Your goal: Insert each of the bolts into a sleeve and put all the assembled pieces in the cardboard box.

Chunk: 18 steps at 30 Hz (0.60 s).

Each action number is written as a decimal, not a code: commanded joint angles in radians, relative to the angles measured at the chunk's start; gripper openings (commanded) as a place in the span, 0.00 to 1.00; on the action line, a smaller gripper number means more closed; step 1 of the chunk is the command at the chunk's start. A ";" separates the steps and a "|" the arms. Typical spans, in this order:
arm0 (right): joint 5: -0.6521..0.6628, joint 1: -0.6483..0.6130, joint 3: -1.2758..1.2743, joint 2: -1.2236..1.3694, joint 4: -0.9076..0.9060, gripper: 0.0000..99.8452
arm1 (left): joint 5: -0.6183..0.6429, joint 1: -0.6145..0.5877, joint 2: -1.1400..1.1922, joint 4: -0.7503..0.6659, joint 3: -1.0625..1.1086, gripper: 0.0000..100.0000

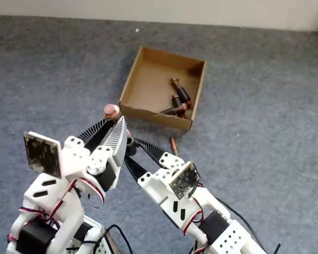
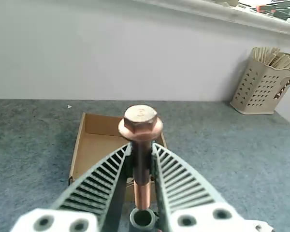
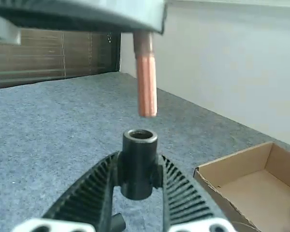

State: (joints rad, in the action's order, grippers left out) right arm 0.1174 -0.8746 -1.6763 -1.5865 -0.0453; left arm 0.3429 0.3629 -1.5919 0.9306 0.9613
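Now, the left gripper (image 2: 142,153) is clamping the copper bolt (image 2: 140,123) by its shank, head up, with the jaws drawn in to the shank's width. The right gripper (image 3: 139,169) is pinching the black sleeve (image 3: 140,141) upright, bore facing up. The bolt tip is hanging just above the bore, not touching, and is looking a shade off-centre in the right wrist view.

Judgement: centring the tip over the hole is coming first, then lowering straight down with both parts plumb. Any tilt is risking a jam on the rim.

The cardboard box (image 1: 156,117) is sitting toward the tabletop's (image 1: 265,106) far edge, with assembled pieces (image 1: 178,99) inside. One loose bolt (image 1: 173,144) is lying just outside its near wall.
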 commanded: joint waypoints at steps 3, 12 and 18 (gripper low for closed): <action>-0.005 -0.005 -0.087 -0.022 -0.004 0.00 | -0.063 0.021 -0.076 -0.043 0.005 0.01; -0.005 -0.005 -0.087 -0.025 -0.004 0.00 | -0.064 0.021 -0.087 0.044 0.024 0.01; -0.005 -0.005 -0.087 -0.030 -0.004 0.00 | -0.103 0.022 -0.090 0.040 0.114 0.01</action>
State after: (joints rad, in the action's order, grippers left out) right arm 0.1174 -0.8777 -1.6763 -1.5865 -0.0453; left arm 0.2754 0.3751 -1.6840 0.9735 1.0411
